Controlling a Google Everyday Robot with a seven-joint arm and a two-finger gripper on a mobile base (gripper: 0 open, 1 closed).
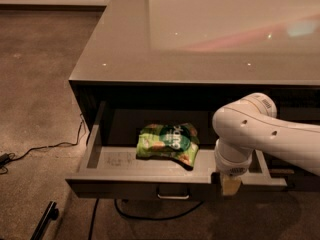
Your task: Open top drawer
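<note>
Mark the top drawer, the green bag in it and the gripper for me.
top drawer (pixel 120 188): camera view, left part of its front panel.
green bag (pixel 167 143): camera view, middle of the bag, lying on the drawer floor.
gripper (pixel 230 185): camera view, pale tip at the drawer's front edge, right side.

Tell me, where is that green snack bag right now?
In the camera view, the green snack bag lies inside the pulled-out top drawer, near its middle. The gripper sits at the drawer's front rim, toward the picture's right of the bag.

Light: fell dim, warm.
Glare: spread pale across the desk (pixel 210 34) top.
Highlight: caught the tool (pixel 230 185) at the top drawer (pixel 120 160) front, right.
</note>
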